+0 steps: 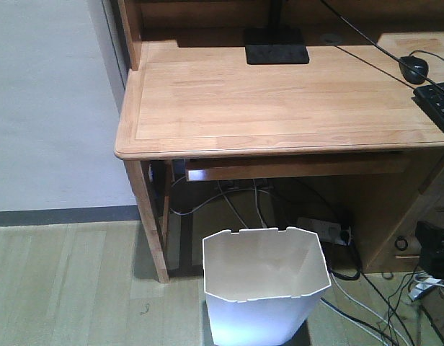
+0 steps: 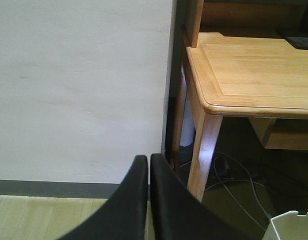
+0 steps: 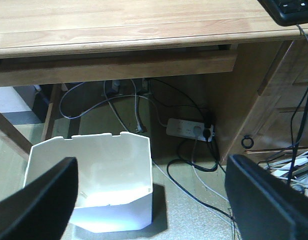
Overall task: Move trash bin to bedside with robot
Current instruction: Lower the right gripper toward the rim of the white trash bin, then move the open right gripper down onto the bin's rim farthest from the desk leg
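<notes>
The white trash bin [image 1: 265, 288] stands upright on the floor in front of the desk, its angular rim open and its inside empty. In the right wrist view the trash bin [image 3: 109, 170] lies low and left, and my right gripper [image 3: 151, 164] hangs open well to the right of it. In that view its left finger [image 3: 44, 200] overlaps the bin's near left side, while the right finger [image 3: 266, 200] is over the cables. My left gripper [image 2: 148, 159] is shut with nothing in it and faces the wall. Only a corner of the trash bin [image 2: 293, 226] shows there. The bedside is out of view.
A light wooden desk [image 1: 280, 101] stands behind the bin, with a keyboard [image 1: 438, 104], a mouse [image 1: 414, 68] and a black stand base [image 1: 277, 54] on it. A power strip [image 3: 189, 130] and loose cables [image 3: 194, 175] lie under it. A white wall [image 2: 79, 85] is at the left.
</notes>
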{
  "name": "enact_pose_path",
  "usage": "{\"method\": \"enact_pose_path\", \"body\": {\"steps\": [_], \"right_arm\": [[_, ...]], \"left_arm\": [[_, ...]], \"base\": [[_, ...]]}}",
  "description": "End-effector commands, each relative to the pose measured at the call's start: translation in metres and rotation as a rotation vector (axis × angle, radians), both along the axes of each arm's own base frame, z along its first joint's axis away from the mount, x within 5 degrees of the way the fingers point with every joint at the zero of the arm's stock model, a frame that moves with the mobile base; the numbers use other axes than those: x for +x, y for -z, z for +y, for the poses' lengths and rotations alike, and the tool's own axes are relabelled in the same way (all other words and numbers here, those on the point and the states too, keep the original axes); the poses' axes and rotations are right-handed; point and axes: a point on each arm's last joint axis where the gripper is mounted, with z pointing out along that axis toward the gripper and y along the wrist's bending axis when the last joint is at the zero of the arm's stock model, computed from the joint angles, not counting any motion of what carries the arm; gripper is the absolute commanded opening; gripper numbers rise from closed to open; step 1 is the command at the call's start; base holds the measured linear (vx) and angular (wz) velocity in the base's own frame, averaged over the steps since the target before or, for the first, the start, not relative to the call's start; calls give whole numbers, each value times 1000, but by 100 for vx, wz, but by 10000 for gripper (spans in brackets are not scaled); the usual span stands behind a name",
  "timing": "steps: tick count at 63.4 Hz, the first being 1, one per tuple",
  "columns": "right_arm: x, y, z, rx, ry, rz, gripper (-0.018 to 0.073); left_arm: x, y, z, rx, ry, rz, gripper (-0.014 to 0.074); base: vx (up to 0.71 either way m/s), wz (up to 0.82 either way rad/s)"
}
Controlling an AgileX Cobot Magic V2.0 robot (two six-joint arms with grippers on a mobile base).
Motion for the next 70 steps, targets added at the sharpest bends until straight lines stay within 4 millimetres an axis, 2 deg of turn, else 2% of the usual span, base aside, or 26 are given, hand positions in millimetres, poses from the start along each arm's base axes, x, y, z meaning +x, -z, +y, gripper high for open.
{"method": "enact_pose_path", "body": {"steps": [1, 9, 17, 38, 52, 70], "right_arm": [[7, -17, 1, 12, -2, -98, 586], [11, -24, 1, 11, -4, -101, 564], [25, -32, 1, 4, -8, -42, 545], [95, -25, 1, -16, -31, 168, 542], [140, -3, 4, -20, -80, 323, 542], [185, 48, 3, -40, -156, 486, 542]], "left_arm": [[1, -5, 0, 4, 4, -77, -6], [1, -5, 0, 4, 4, -77, -6], [1, -5, 0, 4, 4, -77, -6], [1, -5, 0, 4, 4, -77, -6], [1, -5, 0, 4, 4, -77, -6], [1, -5, 0, 4, 4, -77, -6]], "base": [[0, 0], [0, 0], [0, 0], [0, 0], [0, 0], [0, 0]]}}
